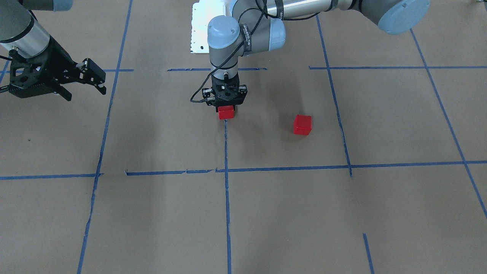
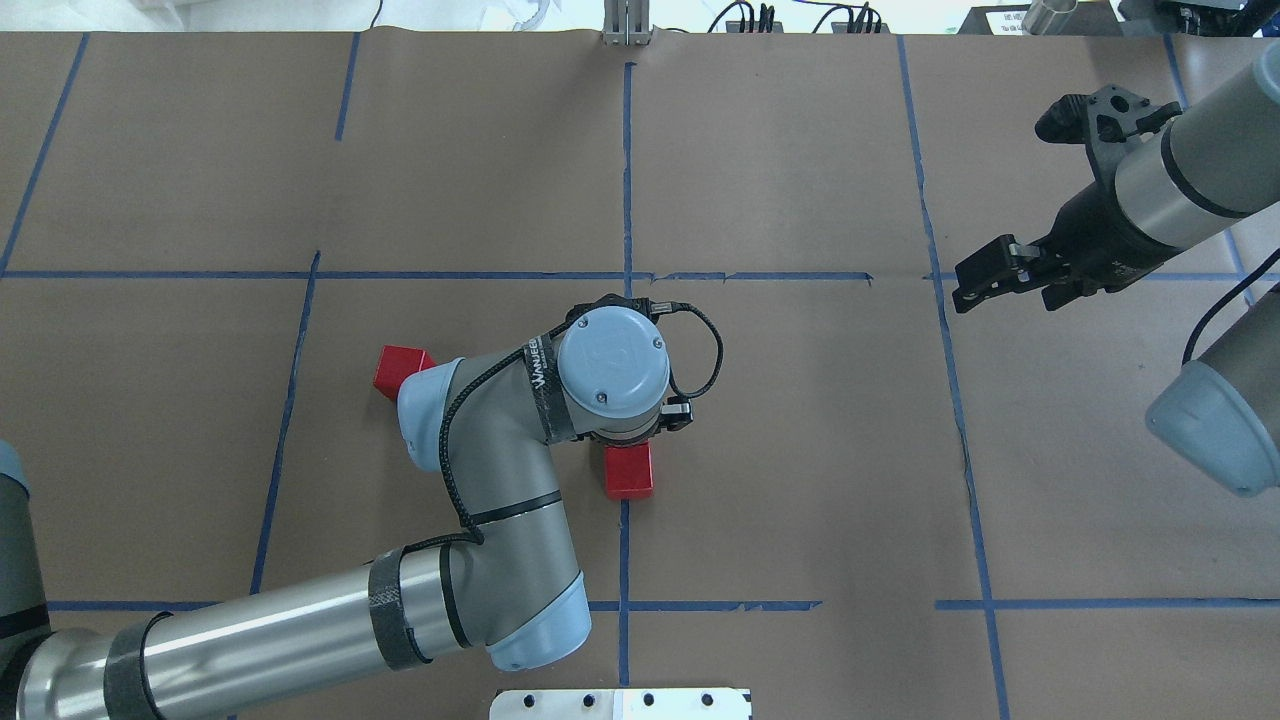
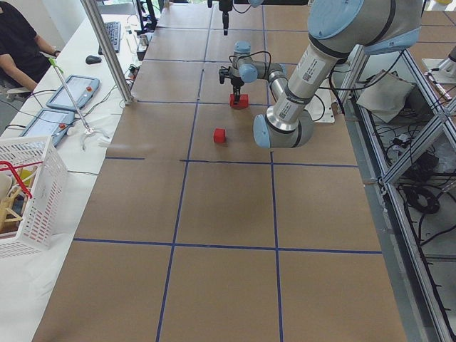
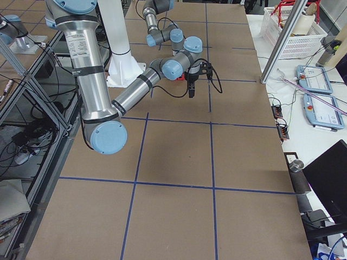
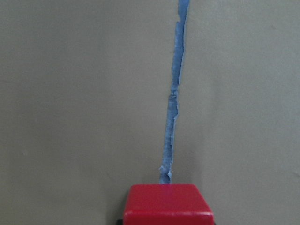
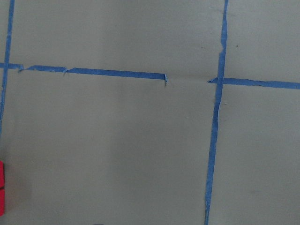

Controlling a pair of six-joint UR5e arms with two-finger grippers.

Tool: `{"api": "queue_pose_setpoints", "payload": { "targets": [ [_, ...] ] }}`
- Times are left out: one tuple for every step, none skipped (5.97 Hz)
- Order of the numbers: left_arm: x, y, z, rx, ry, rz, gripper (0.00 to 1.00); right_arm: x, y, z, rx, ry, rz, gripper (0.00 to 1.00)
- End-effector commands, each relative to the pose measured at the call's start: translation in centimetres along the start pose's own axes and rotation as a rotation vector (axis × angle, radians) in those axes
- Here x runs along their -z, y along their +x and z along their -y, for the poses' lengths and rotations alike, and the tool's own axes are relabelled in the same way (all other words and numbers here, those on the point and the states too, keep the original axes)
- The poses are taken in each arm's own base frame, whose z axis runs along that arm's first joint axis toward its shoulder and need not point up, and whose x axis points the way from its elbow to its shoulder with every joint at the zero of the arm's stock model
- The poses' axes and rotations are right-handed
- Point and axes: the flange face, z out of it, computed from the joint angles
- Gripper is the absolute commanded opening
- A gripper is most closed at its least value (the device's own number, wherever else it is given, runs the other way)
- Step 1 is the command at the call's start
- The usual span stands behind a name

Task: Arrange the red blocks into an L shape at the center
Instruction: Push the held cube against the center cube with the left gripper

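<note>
**Overhead exterior and front views: left tool (image 1: 226, 103) low over a red block (image 1: 226, 113) in the center cell (image 2: 800, 420)**

The center cell is a patch of brown paper on the desk (image 1: 380, 213), closed in by blue tape. A vertical blue tape line (image 1: 226, 152) runs through its middle.

The red block lies at the end of this line, on the robot's side. The left tool points straight down on it and its jaws are clamped on the block. In the exterior left view the red patch under the tool looks wider than one block. Maybe two blocks touch there, but I cannot tell surely.

A second red block (image 1: 302, 125) lies alone in the same cell on the robot's left. It is well apart from the tool and near the cell's left tape border (image 2: 290, 430), not touching it.

The right tool (image 1: 85, 89) hangs above the desk with its fingers apart and holds nothing. It is just outside the cell's right tape border (image 2: 955, 400).

A white basket (image 3: 32, 182) stands on the side table beside the desk. It holds some pale and red parts that I cannot name.
</note>
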Motion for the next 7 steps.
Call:
{"api": "queue_pose_setpoints", "payload": {
  "targets": [
    [-0.1,0.0,-0.3,-0.006,-0.002,-0.002,0.61,0.1,0.0,0.0,-0.001,0.001,0.001,1.00],
    [0.0,0.1,-0.3,-0.007,-0.001,-0.005,0.70,0.2,-0.1,-0.1,-0.002,0.002,0.003,1.00],
    [0.0,0.2,-0.3,-0.007,-0.001,-0.006,0.82,0.6,-0.2,-0.3,0.000,0.007,0.006,1.00],
    [0.0,0.1,-0.3,-0.009,0.001,-0.007,0.93,0.5,-0.2,-0.4,0.000,0.005,0.005,1.00],
    [1.3,0.3,-0.3,-0.011,0.006,-0.030,0.96,0.5,-0.2,-0.4,0.000,0.005,0.005,1.00],
    [4.5,-0.3,1.4,0.002,0.037,-0.075,0.95,0.5,-0.2,-0.4,0.000,0.005,0.005,1.00],
    [5.9,-3.8,2.2,0.011,0.058,-0.091,0.95,0.3,0.3,-0.5,-0.007,0.001,0.000,1.00]
  ]
}}
